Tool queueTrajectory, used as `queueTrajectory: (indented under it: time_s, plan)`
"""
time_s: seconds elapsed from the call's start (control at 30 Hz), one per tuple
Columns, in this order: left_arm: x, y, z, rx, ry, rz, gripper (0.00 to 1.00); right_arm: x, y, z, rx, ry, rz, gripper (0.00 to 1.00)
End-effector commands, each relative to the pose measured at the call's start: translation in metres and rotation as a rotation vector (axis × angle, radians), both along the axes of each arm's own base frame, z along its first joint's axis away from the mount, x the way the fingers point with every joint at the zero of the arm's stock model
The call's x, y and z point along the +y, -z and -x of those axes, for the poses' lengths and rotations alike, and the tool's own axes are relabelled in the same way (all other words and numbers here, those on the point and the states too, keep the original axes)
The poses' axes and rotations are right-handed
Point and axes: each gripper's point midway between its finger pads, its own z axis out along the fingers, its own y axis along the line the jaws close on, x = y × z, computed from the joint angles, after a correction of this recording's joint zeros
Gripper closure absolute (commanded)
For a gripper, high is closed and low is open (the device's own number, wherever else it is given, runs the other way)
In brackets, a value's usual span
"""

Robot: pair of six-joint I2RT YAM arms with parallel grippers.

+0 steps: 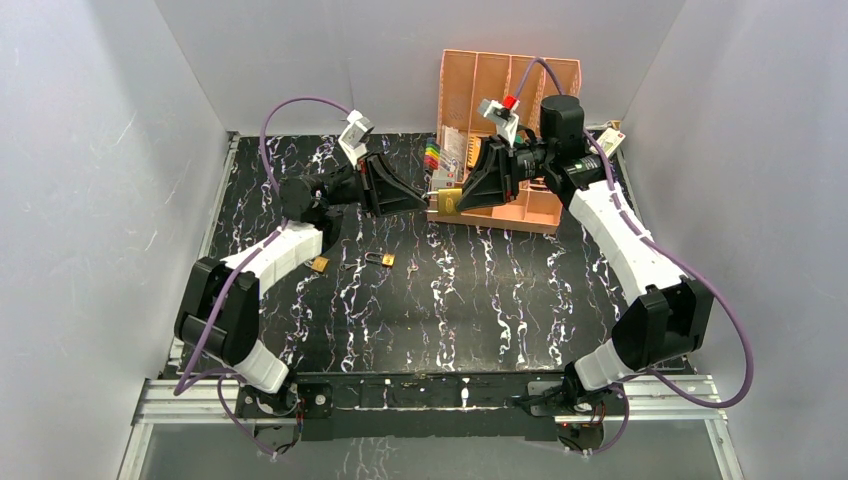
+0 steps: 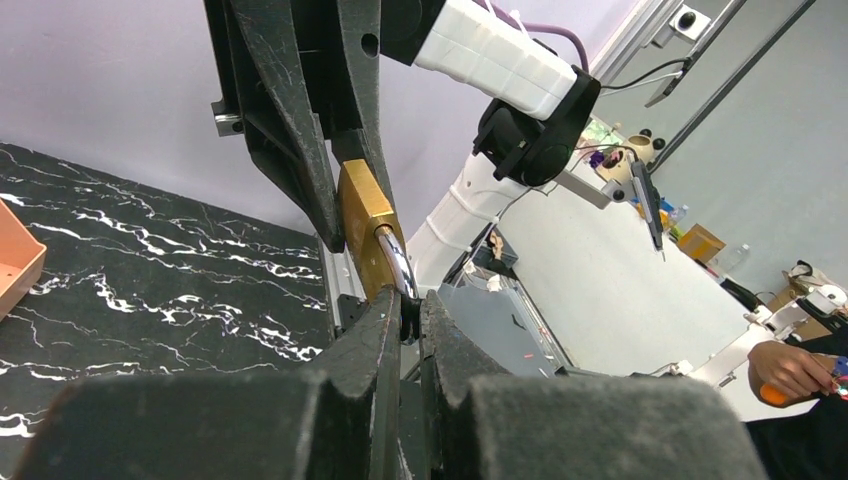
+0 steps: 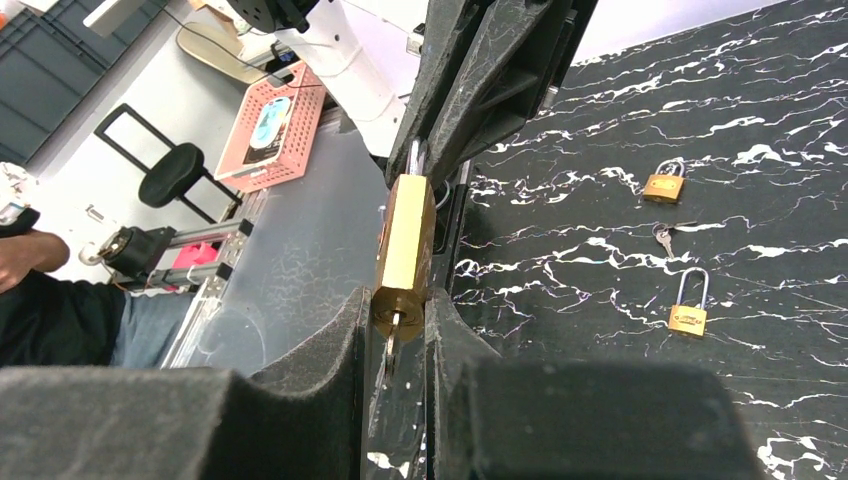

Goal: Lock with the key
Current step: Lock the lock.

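Padlock (image 3: pixel 405 240) of brass hangs in the air between the two arms, off the surface (image 1: pixel 450 310), just in front of the near edge of the orange compartment tray (image 1: pixel 465 80) at the far side.

The right gripper (image 3: pixel 400 310) is narrowed onto the lower end of the lock body. Its two fingers press the flat brass faces from either side, and the keyhole end shows between them. In the right wrist view the body stands roughly upright, leaning a little. Whether anything sits in the keyhole cannot be told.

The left gripper (image 2: pixel 408 318) comes in from the left and is closed tight on the silver shackle (image 2: pixel 393 258). Its fingertips are nearly together with the steel bow pinched between them. In the left wrist view the brass body rises just beyond those fingertips, flanked by the dark fingers of the right gripper. In the top view the two grippers point tip to tip, with the lock bridging them.

On the surface, left of centre and nearer than the grippers, lie a small padlock (image 3: pixel 664 184) and another small padlock (image 3: pixel 688 305), apart from each other. The second has its shackle raised. A key (image 3: pixel 662 238) lies flat between them, touching neither, well apart from both grippers.

The tray holds some coloured items in its left compartments, too small to name.
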Motion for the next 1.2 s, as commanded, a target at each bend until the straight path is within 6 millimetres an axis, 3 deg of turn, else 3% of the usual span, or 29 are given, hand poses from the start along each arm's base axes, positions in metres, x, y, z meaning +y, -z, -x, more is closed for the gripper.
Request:
queueTrajectory:
  time_s: [0.0, 0.33, 0.5, 0.7, 0.83, 1.0, 1.17]
  plan:
    - [-0.012, -0.005, 0.01, -0.028, 0.018, 0.013, 1.0, 0.005, -0.027, 0.024, -0.123, -0.04, -0.047, 1.0]
    - [-0.028, -0.003, 0.018, -0.017, 0.041, 0.033, 1.0, 0.035, -0.018, 0.031, -0.112, -0.083, -0.04, 1.0]
    - [-0.025, -0.008, 0.023, -0.044, 0.049, 0.032, 1.0, 0.034, -0.021, 0.033, -0.12, -0.084, -0.041, 1.0]
    - [-0.016, -0.005, 0.015, -0.04, 0.022, 0.015, 1.0, 0.025, -0.026, 0.032, -0.139, -0.053, -0.033, 1.0]
    - [-0.02, 0.006, 0.006, -0.021, -0.002, -0.008, 1.0, 0.029, -0.022, 0.028, -0.124, -0.036, -0.017, 1.0]
    - [-0.034, 0.028, 0.0, 0.023, 0.0, -0.038, 1.0, 0.053, -0.012, 0.03, -0.122, -0.048, 0.016, 1.0]
    - [-0.036, 0.033, -0.001, 0.02, -0.012, -0.055, 1.0, 0.057, -0.012, 0.024, -0.141, -0.01, 0.038, 1.0]
